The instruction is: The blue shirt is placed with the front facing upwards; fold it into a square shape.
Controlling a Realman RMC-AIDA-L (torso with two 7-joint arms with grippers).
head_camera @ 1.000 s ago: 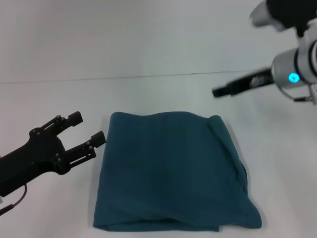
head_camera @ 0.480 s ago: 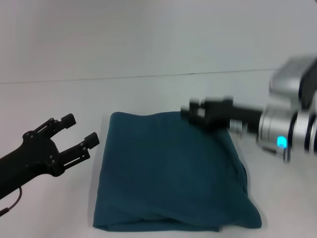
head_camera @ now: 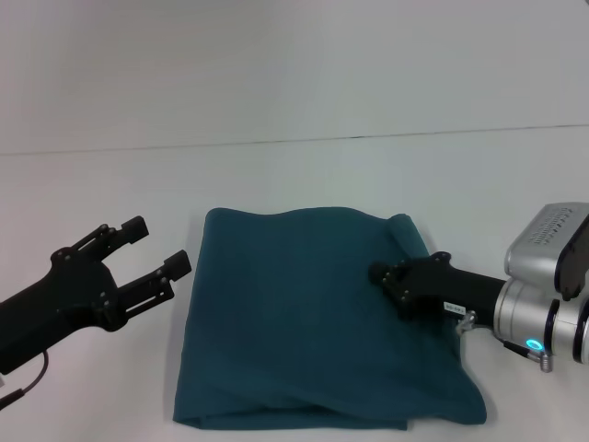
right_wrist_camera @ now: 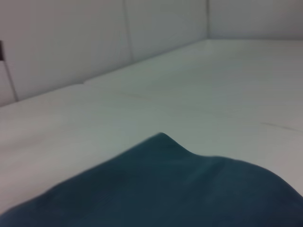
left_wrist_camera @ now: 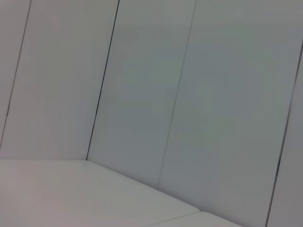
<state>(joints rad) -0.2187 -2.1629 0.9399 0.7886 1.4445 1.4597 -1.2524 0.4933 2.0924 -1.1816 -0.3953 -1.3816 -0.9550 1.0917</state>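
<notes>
The blue shirt (head_camera: pixel 317 318) lies folded into a rough rectangle on the white table (head_camera: pixel 294 175), in the middle of the head view and close to the robot. Only plain teal cloth faces up; no print, label or any other writing shows on it. Its near edge shows stacked layers, and a soft ridge runs along its right side.

The left gripper (head_camera: pixel 155 253) hangs just off the shirt's left edge, apart from the cloth, with its two black fingers (head_camera: pixel 170 267) spread and nothing between them.

The right gripper (head_camera: pixel 391 281) sits low over the right half of the shirt, its black tip at or on the cloth near the ridge. Whether its fingers are parted or closed cannot be told. A blue light (head_camera: pixel 533 346) glows on its silver wrist.

The right wrist view shows the shirt (right_wrist_camera: pixel 180 189) as a teal mound close below. The left wrist view shows only pale wall panels (left_wrist_camera: pixel 189 94) and the white table top.
</notes>
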